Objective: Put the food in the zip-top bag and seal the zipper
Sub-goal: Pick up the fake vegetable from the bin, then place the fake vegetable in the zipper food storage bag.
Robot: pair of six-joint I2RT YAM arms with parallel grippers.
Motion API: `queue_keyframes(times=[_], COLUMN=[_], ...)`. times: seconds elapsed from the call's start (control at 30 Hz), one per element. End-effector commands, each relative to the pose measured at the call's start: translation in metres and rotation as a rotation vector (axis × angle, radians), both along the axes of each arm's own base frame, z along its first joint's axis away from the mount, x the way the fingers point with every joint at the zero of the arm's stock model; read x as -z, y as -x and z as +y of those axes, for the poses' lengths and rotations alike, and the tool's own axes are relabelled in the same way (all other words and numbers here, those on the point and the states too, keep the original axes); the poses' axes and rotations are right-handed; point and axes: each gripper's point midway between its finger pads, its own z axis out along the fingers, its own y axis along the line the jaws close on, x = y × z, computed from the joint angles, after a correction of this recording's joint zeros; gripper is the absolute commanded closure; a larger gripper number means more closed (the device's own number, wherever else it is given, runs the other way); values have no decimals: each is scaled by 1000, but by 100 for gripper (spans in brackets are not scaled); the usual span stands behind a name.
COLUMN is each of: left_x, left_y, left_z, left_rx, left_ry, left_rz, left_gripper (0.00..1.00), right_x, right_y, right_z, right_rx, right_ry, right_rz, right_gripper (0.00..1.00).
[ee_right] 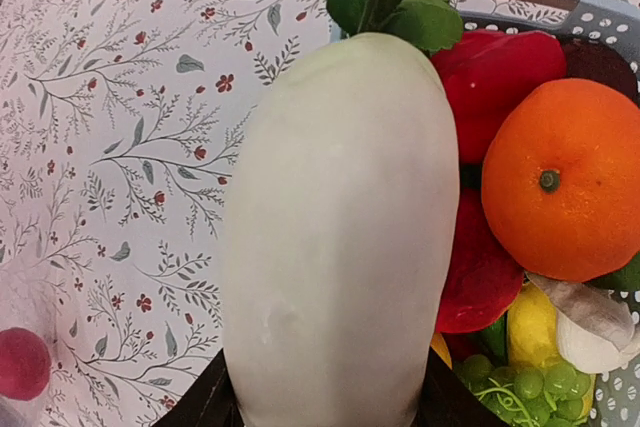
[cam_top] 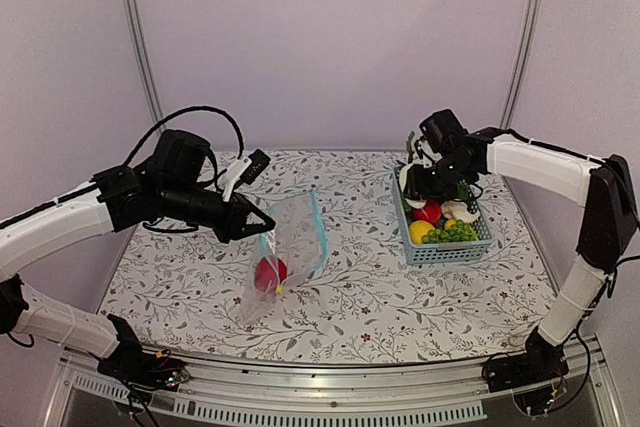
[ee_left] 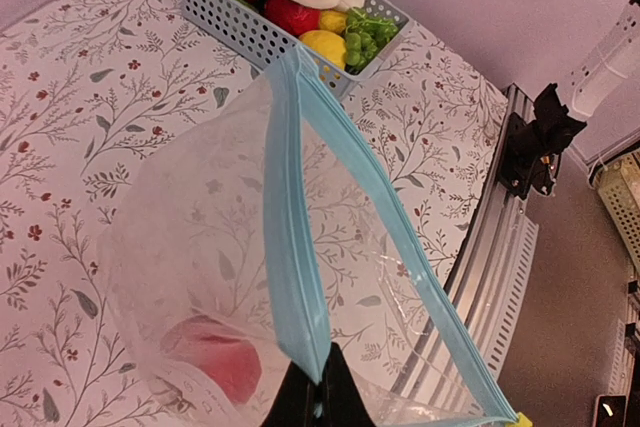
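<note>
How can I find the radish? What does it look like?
Look at the blue basket on the right side of the table. Just above it, the right hand grips the radish. It's the only long white food with green leaves.

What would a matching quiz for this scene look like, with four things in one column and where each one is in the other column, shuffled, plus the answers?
Things:
1. white radish
2. orange
3. red food
4. zipper

Places:
A. inside the zip-top bag
B. pinched by the left gripper
C. held in the right gripper
D. lying in the basket

Pairs: 1-C, 2-D, 3-A, 4-B.
</note>
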Motion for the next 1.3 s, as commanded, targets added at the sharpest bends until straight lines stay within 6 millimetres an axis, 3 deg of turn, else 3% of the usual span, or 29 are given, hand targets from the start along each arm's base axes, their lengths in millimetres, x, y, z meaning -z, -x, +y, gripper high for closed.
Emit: queue_keyframes(times=[0.0,0.2,0.4,0.53,0.73,0.93,1.27], left_x=[0,1,4,6,9,15,22], left_y=[-1,-1,-1,3,14,16,25], left_z=[4,4,3,0,-8,-10,-16], left_rx=[-8,-7,-6,14,57,60,86], left_ry=[10,9,-1,-1,-14,-44,-74], left_rz=[1,5,6,11,10,9,7], left_gripper=[100,100,100,100,100,100,100], right_x=[-57,-102,-135,-147,-142,-147,-142], right_y=[19,69,148,202,265,303,336], right_z=[5,2,3,11,27,55,97], right_rx=[-88,-196,-368,-496,-635,-754,-872], right_ry=[-111,-202,-263,-314,-319,-380,-378], right_rz=[-98,-119,-70,8,129,210,331], right_gripper=[56,57,57,57,58,59,59])
